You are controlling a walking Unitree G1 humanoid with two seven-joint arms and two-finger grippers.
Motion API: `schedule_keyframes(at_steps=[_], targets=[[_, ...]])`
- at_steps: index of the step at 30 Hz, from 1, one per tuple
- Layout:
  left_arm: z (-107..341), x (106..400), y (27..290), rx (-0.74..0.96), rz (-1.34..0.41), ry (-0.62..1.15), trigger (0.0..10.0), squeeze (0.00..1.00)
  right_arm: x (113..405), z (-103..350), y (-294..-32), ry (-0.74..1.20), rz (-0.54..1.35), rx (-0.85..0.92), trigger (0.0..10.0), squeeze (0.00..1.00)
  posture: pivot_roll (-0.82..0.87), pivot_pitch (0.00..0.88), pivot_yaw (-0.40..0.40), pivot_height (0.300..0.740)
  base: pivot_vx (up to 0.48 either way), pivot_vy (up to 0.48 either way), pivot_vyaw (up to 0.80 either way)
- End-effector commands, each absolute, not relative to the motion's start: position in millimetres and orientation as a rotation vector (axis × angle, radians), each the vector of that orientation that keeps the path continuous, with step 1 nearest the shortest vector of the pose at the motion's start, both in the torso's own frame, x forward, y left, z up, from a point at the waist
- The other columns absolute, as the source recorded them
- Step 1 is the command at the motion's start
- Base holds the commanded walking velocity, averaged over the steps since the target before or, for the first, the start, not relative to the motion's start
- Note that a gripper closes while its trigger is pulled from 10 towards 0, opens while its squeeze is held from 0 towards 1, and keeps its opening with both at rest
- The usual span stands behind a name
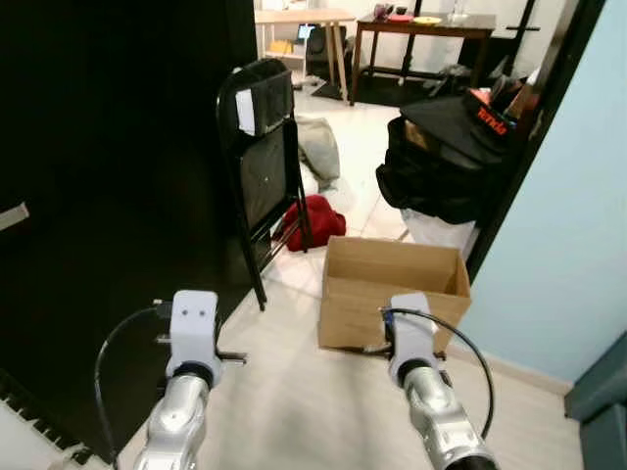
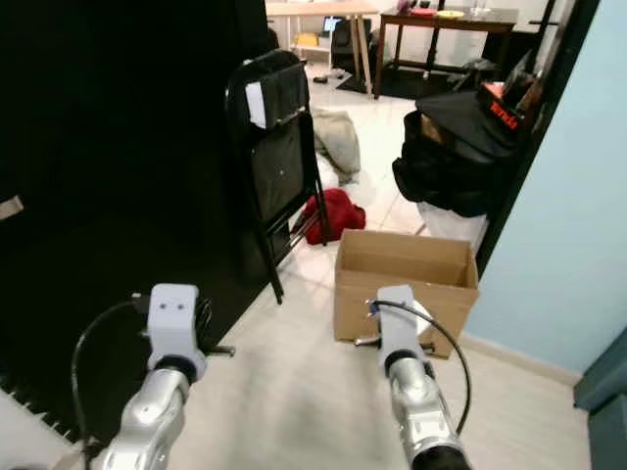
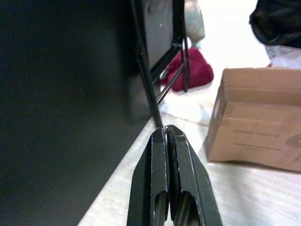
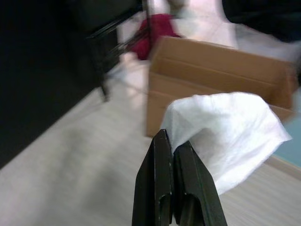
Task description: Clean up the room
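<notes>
My right gripper is shut on a white cloth, which hangs off its fingertips just in front of an open brown cardboard box on the pale floor. The right arm reaches toward the box's near side. In the air to the left, near the chair's leg, my left gripper is shut with nothing in it. A red cloth lies on the floor behind the box, by the chair's feet. A grey garment lies farther back.
A black folding chair stands left of the box against a dark wall. A black bag with a white sack under it sits behind the box by a door frame. Two tables stand in the far room. A light blue wall is on the right.
</notes>
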State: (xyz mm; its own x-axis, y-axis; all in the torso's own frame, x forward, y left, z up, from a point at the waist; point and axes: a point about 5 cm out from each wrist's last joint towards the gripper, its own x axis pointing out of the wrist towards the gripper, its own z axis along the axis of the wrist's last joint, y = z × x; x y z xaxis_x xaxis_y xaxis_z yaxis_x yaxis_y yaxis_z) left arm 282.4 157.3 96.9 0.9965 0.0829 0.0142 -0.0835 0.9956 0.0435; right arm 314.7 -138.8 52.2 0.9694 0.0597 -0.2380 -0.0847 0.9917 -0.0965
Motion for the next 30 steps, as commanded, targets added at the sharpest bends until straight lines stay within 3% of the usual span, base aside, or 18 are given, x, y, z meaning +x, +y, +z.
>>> schedule_keyframes(at_steps=[1, 10, 30], targets=[[92.4, 280.0, 158.3, 0.046, 0.088, 0.011, 10.0, 0.00, 313.4, 49.5, -144.7, 0.252, 0.058, -0.117, 10.0, 0.00, -0.01, 0.094, 0.012, 0.740, 0.319, 0.000, 0.00], [91.7, 279.1, 158.4, 0.053, 0.090, 0.016, 10.0, 0.00, 313.6, 48.9, -146.9, 0.262, 0.039, -0.100, 10.0, 0.00, -0.01, 0.096, 0.009, 0.740, 0.325, 0.000, 0.00], [90.8, 279.7, 156.9, 0.050, 0.079, 0.018, 10.0, 0.00, 313.2, 49.2, -150.1, 0.262, 0.025, -0.096, 10.0, 0.00, -0.02, 0.093, 0.014, 0.740, 0.328, 0.000, -0.76]])
